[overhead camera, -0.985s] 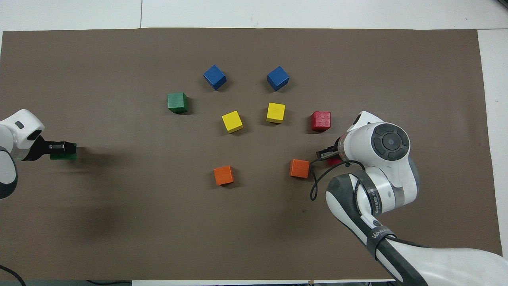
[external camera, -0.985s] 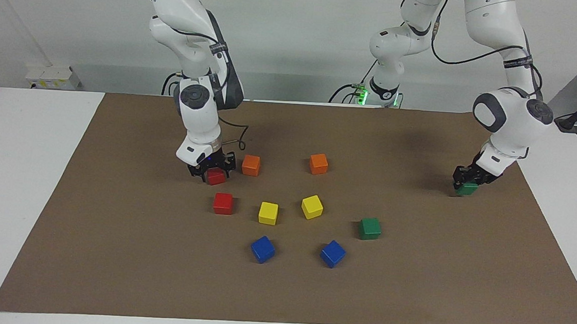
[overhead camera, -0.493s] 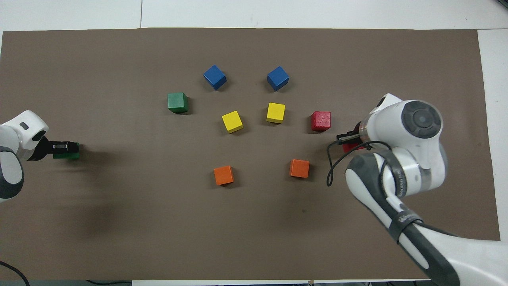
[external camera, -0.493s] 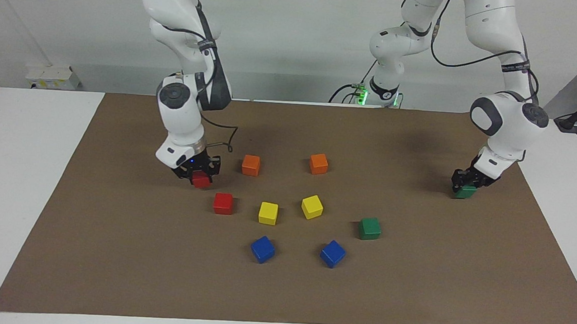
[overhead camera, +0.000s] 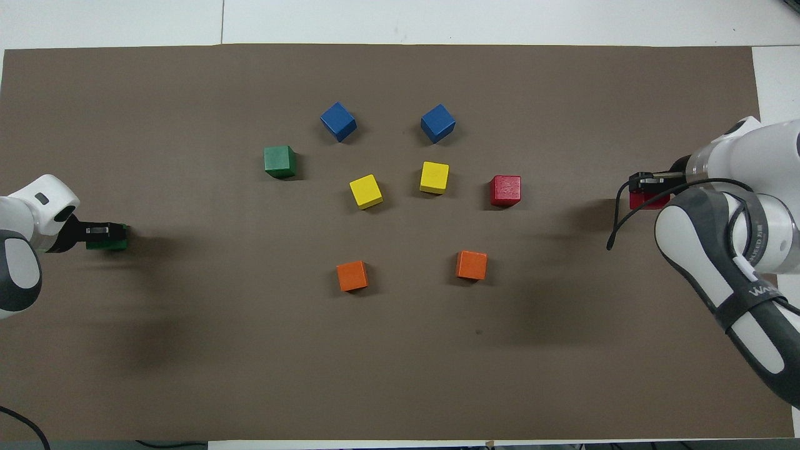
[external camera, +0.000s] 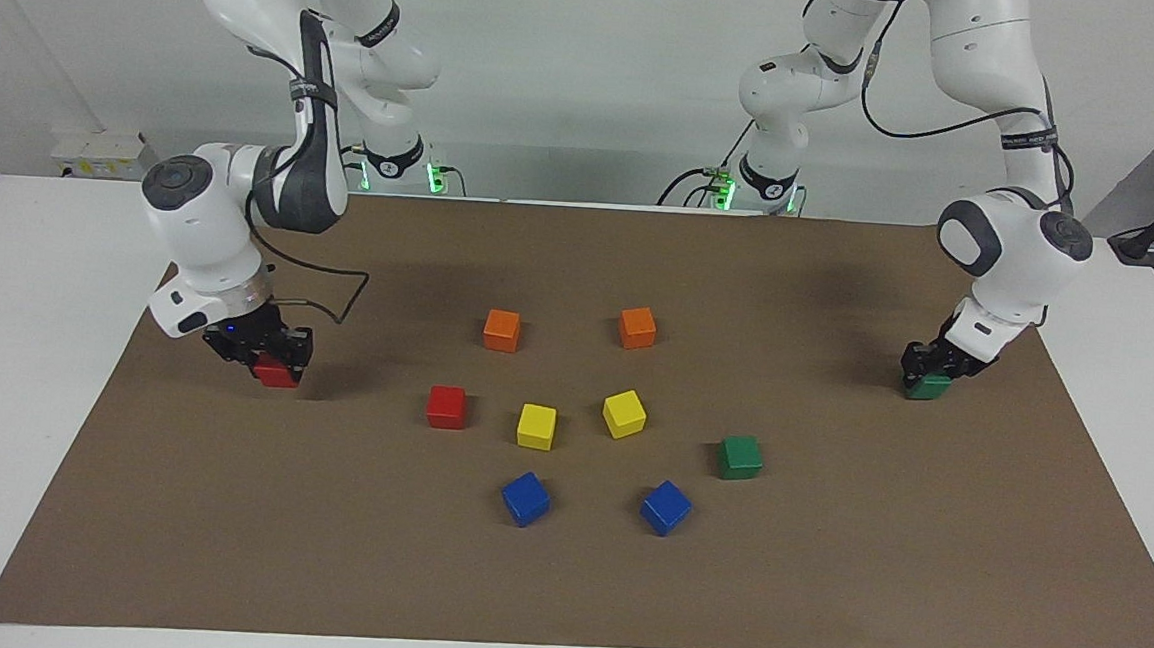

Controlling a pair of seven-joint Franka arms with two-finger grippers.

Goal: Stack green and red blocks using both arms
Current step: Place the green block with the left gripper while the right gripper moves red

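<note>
Facing view first: we see the brown mat (external camera: 821, 599) covering most of the white table (external camera: 26, 330), and on it we work from the biggest things down. Our right arm (external camera: 244, 193) comes down toward its own end of the mat, and the right gripper (external camera: 265, 350) is clamped on a red block (external camera: 276, 374) low over the mat near that edge; we cannot quite tell whether the block touches the mat or hangs just off it. Our left arm (external camera: 1013, 240) reaches down at the other end, where the left gripper (external camera: 930, 371) is closed around a green block (external camera: 927, 387) that sits at or just above the mat surface. Overhead, we find the same pair at the two ends: the right gripper (overhead camera: 647, 184) with its red block (overhead camera: 647, 200), the left gripper (overhead camera: 100, 232) with its green block (overhead camera: 109, 244). Between them lie the loose cubes. The second red block (external camera: 446, 406) rests toward the right arm's end of the cluster, well apart from the held one. The second green block (external camera: 739, 457) rests toward the left arm's end, farther from the robots than the held green one. Two orange cubes (external camera: 501, 330) (external camera: 637, 328) lie nearest the robots, two yellow cubes (external camera: 536, 427) (external camera: 624, 413) sit in the middle between the free red and green blocks, and two blue cubes (external camera: 525, 498) (external camera: 665, 508) lie farthest from the robots. None of the loose cubes touch each other.
</note>
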